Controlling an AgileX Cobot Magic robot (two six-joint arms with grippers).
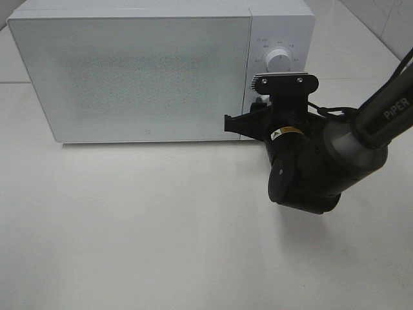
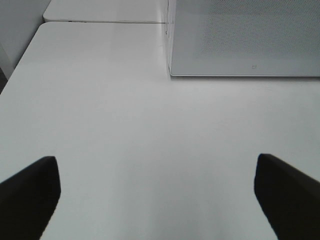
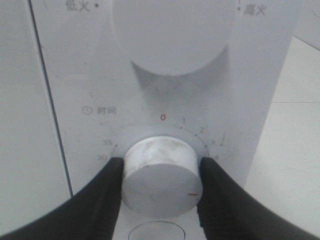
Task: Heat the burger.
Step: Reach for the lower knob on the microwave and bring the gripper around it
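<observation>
The microwave's frosted door (image 1: 129,74) hides its inside. In the high view the right arm (image 1: 335,148) covers the lower dial (image 3: 161,170). The left claw's (image 2: 157,200) fingers (image 2: 30,197) run off the picture's edge.

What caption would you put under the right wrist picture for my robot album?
The right claw pinches the lower knob on the microwave from both sides.

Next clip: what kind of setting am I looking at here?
Probably a robot test bench staged as a kitchen: a white microwave on a bare white table, the right gripper closed on its timer dial.
</observation>
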